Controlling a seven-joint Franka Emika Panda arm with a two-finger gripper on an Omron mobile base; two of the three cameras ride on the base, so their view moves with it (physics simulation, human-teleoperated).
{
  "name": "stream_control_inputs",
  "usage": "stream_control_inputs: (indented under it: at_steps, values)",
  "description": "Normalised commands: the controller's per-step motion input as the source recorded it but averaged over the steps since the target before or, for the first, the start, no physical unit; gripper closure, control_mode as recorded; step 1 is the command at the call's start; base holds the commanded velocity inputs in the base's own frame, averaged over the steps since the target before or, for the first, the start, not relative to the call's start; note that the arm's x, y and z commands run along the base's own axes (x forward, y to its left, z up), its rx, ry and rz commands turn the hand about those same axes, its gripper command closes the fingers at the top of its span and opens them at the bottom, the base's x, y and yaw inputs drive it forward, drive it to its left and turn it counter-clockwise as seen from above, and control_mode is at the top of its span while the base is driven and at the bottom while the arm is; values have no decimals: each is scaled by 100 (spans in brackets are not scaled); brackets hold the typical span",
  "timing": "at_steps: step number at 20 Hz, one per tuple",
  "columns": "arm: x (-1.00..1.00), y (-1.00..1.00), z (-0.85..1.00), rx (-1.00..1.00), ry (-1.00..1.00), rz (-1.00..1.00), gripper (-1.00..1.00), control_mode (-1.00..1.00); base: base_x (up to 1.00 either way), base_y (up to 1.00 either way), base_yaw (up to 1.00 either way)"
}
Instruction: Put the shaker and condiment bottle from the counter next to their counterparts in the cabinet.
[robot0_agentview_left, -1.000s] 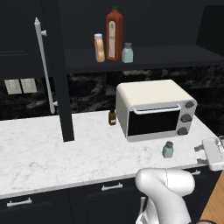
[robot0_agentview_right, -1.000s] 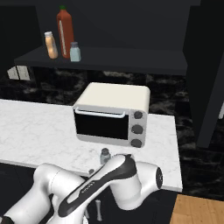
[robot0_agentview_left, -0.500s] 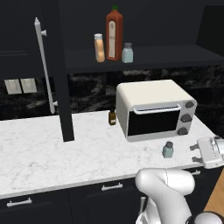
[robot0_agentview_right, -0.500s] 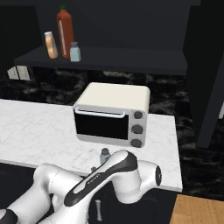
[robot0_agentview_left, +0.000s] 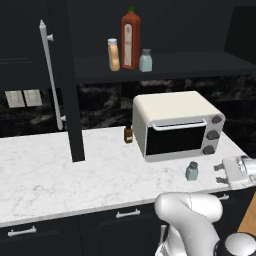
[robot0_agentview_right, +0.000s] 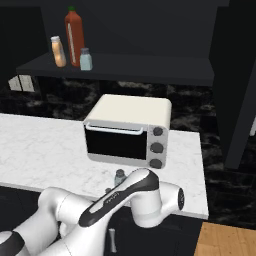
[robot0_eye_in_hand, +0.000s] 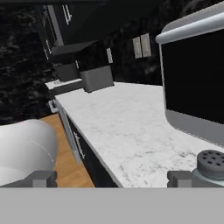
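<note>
One pale blue-grey shaker (robot0_agentview_left: 191, 171) stands on the white marble counter (robot0_agentview_left: 75, 180) in front of the toaster oven; my arm partly covers this shaker (robot0_agentview_right: 119, 177) in the right base view. My gripper (robot0_agentview_left: 218, 174) is open, level with it and a short way to its right, fingers pointing at it. In the hand view the shaker's grey cap (robot0_eye_in_hand: 212, 162) shows just past the right fingertip (robot0_eye_in_hand: 179, 178), outside the gap of the gripper (robot0_eye_in_hand: 111, 179). On the cabinet shelf (robot0_agentview_left: 165, 65) the orange condiment bottle (robot0_agentview_left: 114, 55), tall red bottle (robot0_agentview_left: 130, 38) and second shaker (robot0_agentview_left: 145, 60) stand together.
A white toaster oven (robot0_agentview_left: 177, 125) sits on the counter behind the shaker, with a tiny dark brown bottle (robot0_agentview_left: 128, 134) at its left. The open cabinet door (robot0_agentview_left: 70, 85) with its silver bar handle (robot0_agentview_left: 50, 75) juts out over the counter's left half.
My hand has edged slightly left toward the shaker on the counter. The shaker and the bottles on the shelf have not moved.
</note>
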Motion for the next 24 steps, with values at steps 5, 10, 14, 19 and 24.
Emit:
stream_control_inputs:
  at_steps: [5,10,14,19,24]
  values:
    - [22,0,-7,3,9,0,-100,-100,0,0,0]
    - [16,0,-5,5,5,0,-100,-100,0,0,0]
    - [17,0,-18,3,1,0,-100,-100,0,0,0]
    - [13,0,-14,3,0,0,-100,-100,0,0,0]
    - [5,-6,-4,5,0,0,-100,-100,0,0,0]
